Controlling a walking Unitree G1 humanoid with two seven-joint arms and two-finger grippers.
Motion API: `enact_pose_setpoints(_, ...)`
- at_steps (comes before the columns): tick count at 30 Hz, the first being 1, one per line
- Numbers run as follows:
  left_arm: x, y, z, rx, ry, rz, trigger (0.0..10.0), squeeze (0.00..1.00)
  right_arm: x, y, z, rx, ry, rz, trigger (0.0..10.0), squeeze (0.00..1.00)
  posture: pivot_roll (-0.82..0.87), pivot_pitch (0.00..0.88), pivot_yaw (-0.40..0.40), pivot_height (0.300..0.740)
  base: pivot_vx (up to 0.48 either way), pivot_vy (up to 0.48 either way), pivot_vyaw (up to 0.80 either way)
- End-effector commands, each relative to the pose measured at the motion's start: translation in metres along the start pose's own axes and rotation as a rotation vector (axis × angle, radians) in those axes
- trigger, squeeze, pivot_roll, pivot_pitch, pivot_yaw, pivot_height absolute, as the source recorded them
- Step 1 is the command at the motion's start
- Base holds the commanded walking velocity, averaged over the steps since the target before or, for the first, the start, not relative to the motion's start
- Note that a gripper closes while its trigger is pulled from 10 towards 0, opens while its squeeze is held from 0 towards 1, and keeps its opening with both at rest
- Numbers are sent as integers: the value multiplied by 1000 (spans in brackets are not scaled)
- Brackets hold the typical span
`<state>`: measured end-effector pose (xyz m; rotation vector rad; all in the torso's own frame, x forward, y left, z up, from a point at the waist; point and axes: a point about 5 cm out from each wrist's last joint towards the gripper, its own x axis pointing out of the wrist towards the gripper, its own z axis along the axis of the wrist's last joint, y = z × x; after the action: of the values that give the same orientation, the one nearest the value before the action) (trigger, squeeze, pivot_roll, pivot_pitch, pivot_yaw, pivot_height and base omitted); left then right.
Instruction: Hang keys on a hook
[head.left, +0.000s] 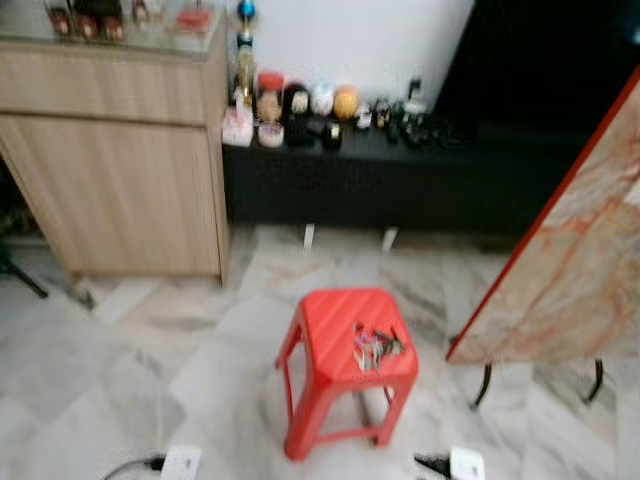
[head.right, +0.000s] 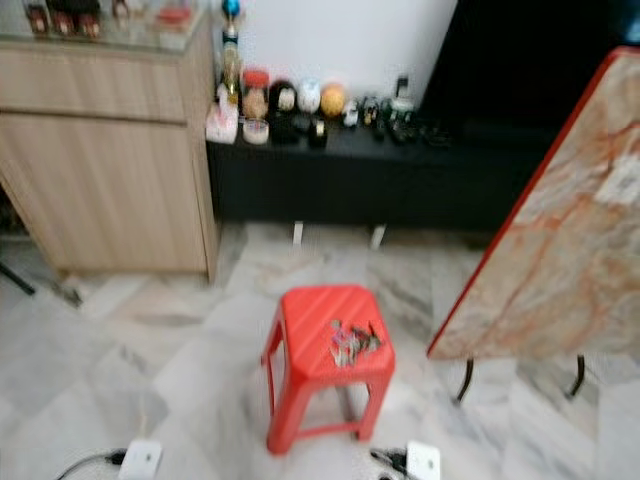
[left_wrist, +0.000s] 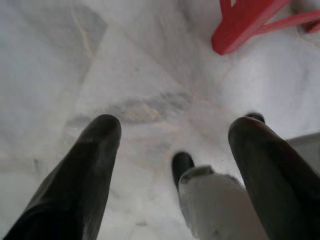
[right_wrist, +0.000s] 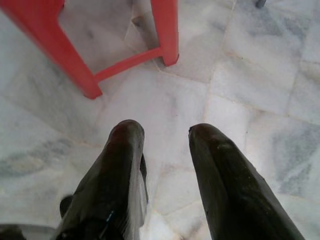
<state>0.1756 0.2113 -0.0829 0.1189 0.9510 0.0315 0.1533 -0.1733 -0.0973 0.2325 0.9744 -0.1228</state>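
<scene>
A bunch of keys (head.left: 374, 346) lies on the seat of a small red plastic stool (head.left: 340, 330) that stands on the marble floor in front of me. The picture is blurred. My left gripper (left_wrist: 172, 135) hangs open over bare floor, with a leg of the red stool (left_wrist: 240, 27) beyond its fingers. My right gripper (right_wrist: 165, 132) is open too, pointing down at the floor just short of the stool's legs (right_wrist: 167, 32). Neither gripper holds anything.
A wooden cabinet (head.left: 110, 150) stands at the back left. A low black shelf (head.left: 400, 180) with jars and ornaments runs along the wall. A marbled, red-edged tabletop (head.left: 570, 270) leans at the right on thin black legs. My white wrist cameras (head.left: 465, 465) show at the bottom.
</scene>
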Motion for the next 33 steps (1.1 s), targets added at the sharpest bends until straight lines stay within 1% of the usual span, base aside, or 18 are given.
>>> enact_pose_setpoints(1,-2,1,-10,2,34,3,10000,0,-1,-1,-2,11,-2,-10,10000,0,67,5,-95,740,0,0,0)
enact_pose_setpoints(7,-2,3,-8,-42,11,13,10000,0,-1,0,0,30,-29,-23,10000,0,63,4,-88,740,0,0,0)
enact_pose_setpoints(8,-2,7,-2,-67,-35,33,10000,0,-2,-1,4,39,-97,-42,10000,0,63,2,-86,740,0,0,0)
enact_pose_setpoints(12,-2,14,9,-93,-113,67,10000,0,-3,0,11,28,-182,-45,10000,0,56,3,-83,740,0,0,0)
enact_pose_setpoints(13,-3,20,23,-106,-204,84,10000,0,-2,4,33,13,-287,-37,10000,0,47,3,-80,740,0,0,0)
enact_pose_setpoints(14,-3,20,23,-106,-204,84,10000,0,-2,4,33,13,-287,-37,10000,0,47,3,-80,740,0,0,0)
enact_pose_setpoints(15,-5,24,40,-118,-320,88,10000,0,-2,12,73,-15,-442,-35,10000,0,42,4,-83,740,0,0,0)
enact_pose_setpoints(16,-5,24,40,-118,-320,88,10000,0,-2,12,73,-15,-442,-35,10000,0,42,4,-83,740,0,0,0)
enact_pose_setpoints(17,-6,25,45,-122,-355,87,10000,0,-3,14,82,-25,-482,-38,10000,0,42,4,-83,740,0,0,0)
enact_pose_setpoints(19,-11,28,66,-134,-499,81,10000,0,-6,13,92,-9,-552,-34,10000,0,45,5,-92,740,0,0,0)
enact_pose_setpoints(20,-11,28,66,-134,-499,81,10000,0,-6,13,92,-9,-552,-34,10000,0,45,5,-92,740,0,0,0)
enact_pose_setpoints(21,-15,29,76,-140,-575,80,10000,0,-8,13,96,-9,-584,-28,10000,0,46,5,-95,740,0,0,0)
enact_pose_setpoints(22,-24,30,92,-152,-698,76,10000,0,-12,15,107,-13,-653,0,10000,0,44,2,-101,740,0,0,0)
enact_pose_setpoints(23,-24,30,92,-152,-698,76,10000,0,-12,15,107,-13,-653,0,10000,0,44,2,-101,740,0,0,0)
enact_pose_setpoints(25,-37,21,101,-128,-816,48,10000,0,-21,24,121,-43,-768,49,10000,0,39,0,-108,740,0,0,0)
enact_pose_setpoints(28,-42,18,101,-121,-844,37,10000,0,-24,26,123,-57,-797,57,10000,0,33,0,-113,740,0,0,0)
enact_pose_setpoints(30,-53,14,101,-136,-906,36,10000,0,-30,25,119,-54,-815,61,10000,0,33,0,-115,740,0,0,0)
enact_pose_setpoints(33,-55,10,102,-156,-918,27,10000,0,-27,21,106,-57,-765,52,10000,0,32,0,-115,740,0,0,0)
